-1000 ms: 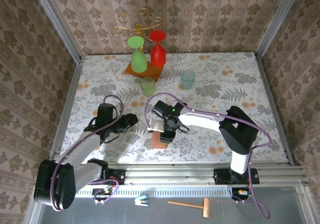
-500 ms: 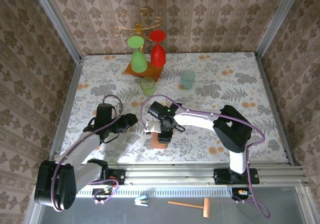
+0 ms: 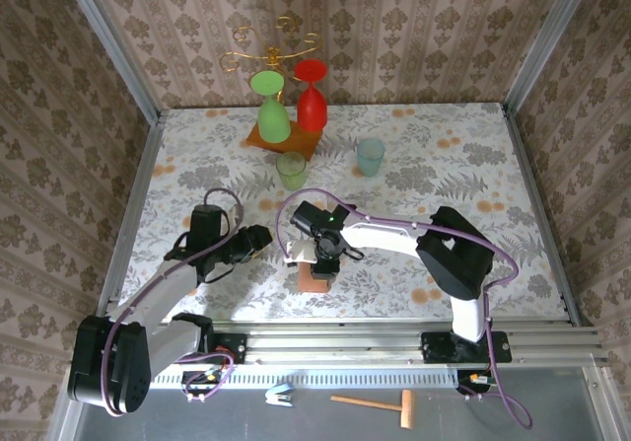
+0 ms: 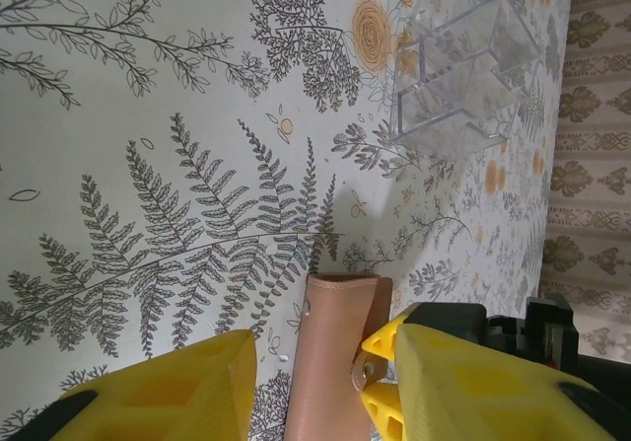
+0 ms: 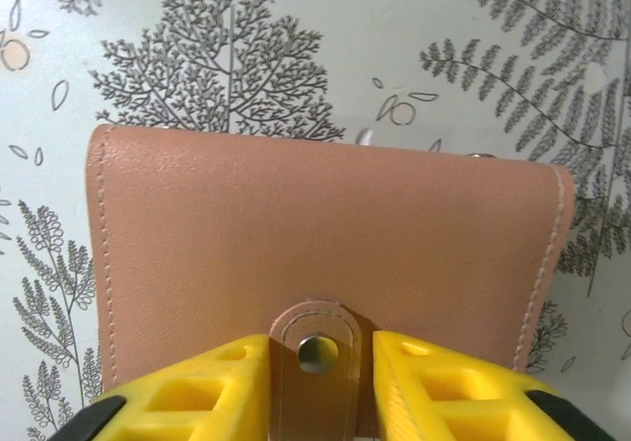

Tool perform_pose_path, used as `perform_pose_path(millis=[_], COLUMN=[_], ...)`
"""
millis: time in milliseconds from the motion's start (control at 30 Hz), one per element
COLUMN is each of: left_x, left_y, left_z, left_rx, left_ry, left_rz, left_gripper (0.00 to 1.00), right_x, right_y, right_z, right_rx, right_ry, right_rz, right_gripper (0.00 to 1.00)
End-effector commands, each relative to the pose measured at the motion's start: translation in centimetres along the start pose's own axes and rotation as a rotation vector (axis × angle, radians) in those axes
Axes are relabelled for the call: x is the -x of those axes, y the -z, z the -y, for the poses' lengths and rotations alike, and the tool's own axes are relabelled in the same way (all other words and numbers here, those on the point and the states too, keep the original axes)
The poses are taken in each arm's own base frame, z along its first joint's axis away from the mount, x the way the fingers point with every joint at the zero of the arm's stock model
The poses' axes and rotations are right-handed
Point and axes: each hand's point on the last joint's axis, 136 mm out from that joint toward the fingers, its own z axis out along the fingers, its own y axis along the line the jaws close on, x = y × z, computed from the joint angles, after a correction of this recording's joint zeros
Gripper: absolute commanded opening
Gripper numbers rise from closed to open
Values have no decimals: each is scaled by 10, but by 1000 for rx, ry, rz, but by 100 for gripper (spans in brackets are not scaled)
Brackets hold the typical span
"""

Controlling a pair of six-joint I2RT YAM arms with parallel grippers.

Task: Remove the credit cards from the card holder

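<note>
Right wrist: closed card holder (image 5: 325,234) flat on table (image 5: 296,27), snap tab (image 5: 317,325) straddled by right gripper (image 5: 320,354).

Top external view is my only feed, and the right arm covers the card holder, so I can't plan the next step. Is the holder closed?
Observer: Yes. In the right wrist view the card holder lies folded shut, with its snap tab down on the outer face.
Operator: Where is the right gripper relative to that tab?
Observer: The right gripper straddles the tab, one side on each edge. I cannot tell whether it pinches it.
Operator: And the left gripper?
Observer: In the left wrist view the left gripper is open and holds nothing. It points at one end of the holder.
</note>
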Motion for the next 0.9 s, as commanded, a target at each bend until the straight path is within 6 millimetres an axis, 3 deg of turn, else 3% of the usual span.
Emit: perform_pose_path(millis=[0, 233, 500, 767, 867], left_x=[-5, -16, -37, -34, -26], left_y=[-2, -18, -41, -43, -40], left_z=[9, 27, 36, 36, 34], left_rx=[-24, -66, -100, -64, -32], left_ry=[-15, -16, 10, 3, -14], left_rz=[-17, -47, -102, -91, -74], left_gripper=[42, 42, 39, 39, 39], right_x=[-12, 0, 10, 9, 4], right_y=[-12, -3, 11, 37, 46], right_z=[-5, 0, 4, 2, -3], right_rx=[0, -72, -164, -231, -218], right_ry=[9, 1, -23, -125, -216], right_rz=[-30, 66, 213, 337, 368], right_gripper=[21, 9, 7, 21, 34])
